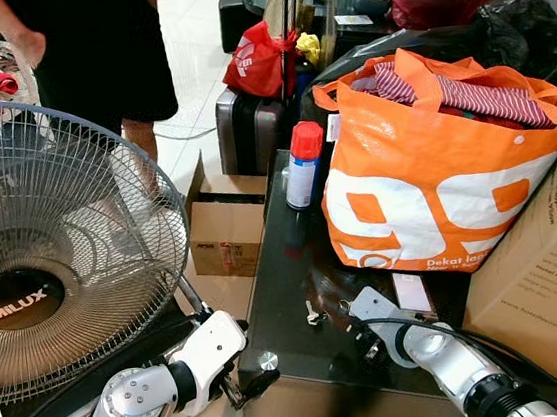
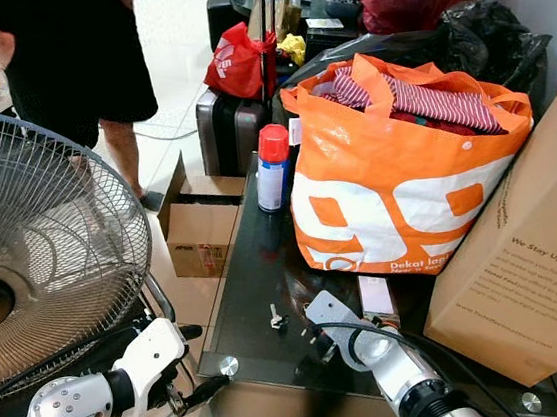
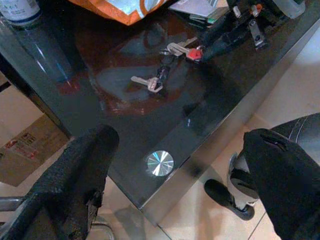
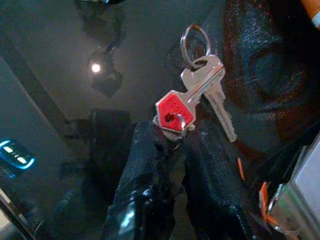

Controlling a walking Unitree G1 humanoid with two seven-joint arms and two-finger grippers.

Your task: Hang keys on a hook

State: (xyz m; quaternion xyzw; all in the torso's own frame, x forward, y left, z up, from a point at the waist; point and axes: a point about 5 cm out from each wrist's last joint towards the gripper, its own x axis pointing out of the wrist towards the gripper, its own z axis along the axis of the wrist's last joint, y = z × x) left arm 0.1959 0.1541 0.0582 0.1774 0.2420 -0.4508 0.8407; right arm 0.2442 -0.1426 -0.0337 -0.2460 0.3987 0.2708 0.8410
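Apparently black fingers [image 4: 150, 165] pinch red-capped metal keys [image 4: 200, 95].

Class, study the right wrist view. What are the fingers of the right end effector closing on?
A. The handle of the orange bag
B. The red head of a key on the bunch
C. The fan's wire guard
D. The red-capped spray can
B: in the right wrist view the right end effector pinches the red key head of the keys lying on the dark glass table.
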